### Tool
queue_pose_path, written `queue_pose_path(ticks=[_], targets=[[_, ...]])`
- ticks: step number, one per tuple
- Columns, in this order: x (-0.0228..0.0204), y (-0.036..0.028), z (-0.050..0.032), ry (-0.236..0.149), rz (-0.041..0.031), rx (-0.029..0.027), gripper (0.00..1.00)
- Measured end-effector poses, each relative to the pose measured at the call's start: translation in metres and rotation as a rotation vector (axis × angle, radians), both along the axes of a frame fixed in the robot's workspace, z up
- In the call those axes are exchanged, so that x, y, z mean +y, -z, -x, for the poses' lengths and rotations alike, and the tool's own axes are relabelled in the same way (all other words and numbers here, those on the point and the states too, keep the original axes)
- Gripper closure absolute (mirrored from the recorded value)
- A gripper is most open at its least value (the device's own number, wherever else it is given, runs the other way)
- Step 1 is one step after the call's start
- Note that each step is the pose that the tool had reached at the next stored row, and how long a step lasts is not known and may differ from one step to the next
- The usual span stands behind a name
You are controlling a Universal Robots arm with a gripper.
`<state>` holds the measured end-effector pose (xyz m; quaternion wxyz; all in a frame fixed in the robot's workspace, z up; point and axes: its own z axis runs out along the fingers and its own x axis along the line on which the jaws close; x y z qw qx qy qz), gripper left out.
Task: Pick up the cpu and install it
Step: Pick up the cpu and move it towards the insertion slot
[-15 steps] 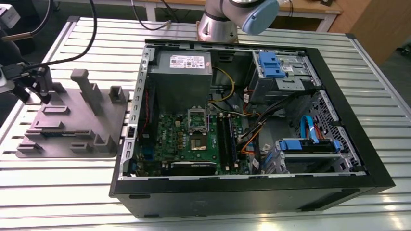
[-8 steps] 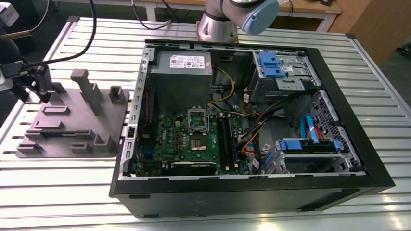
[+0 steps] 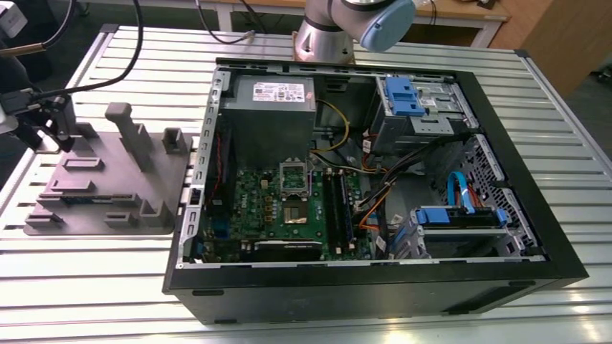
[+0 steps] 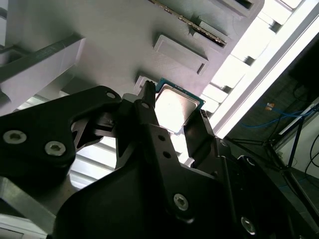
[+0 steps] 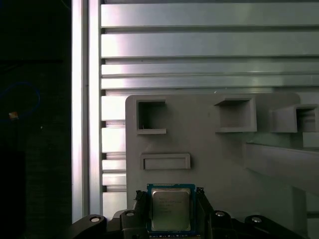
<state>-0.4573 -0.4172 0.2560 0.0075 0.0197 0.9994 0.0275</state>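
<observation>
The cpu (image 5: pixel 170 209), a small square chip with a silver top and a green rim, sits between my gripper's (image 5: pixel 170 196) two black fingers, which press against its opposite edges. In the second wrist view the cpu (image 4: pixel 174 107) shows the same way, just over the grey plate (image 4: pixel 99 30) beside a shallow recess. In the exterior view my gripper (image 3: pixel 40 122) hangs over the far corner of the grey plate (image 3: pixel 105 186) at the exterior view's left. The motherboard socket (image 3: pixel 294 209) lies inside the open computer case (image 3: pixel 383 287), well away from the gripper.
The plate carries upright posts (image 3: pixel 129 136) and small pockets (image 5: pixel 235 114). Long black memory sticks (image 3: pixel 337 201), cables and blue drive bays (image 3: pixel 459 215) crowd the case. Everything rests on a slatted metal table (image 3: pixel 96 287). The arm's base (image 3: pixel 325 36) stands behind the case.
</observation>
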Motion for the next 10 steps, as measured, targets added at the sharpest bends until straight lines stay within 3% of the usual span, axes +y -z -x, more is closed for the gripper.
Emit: queue_pose_path(ticks=[10], targets=[[0.0000,-0.0040,0.0000,0.000,0.0000,0.0000,0.53]])
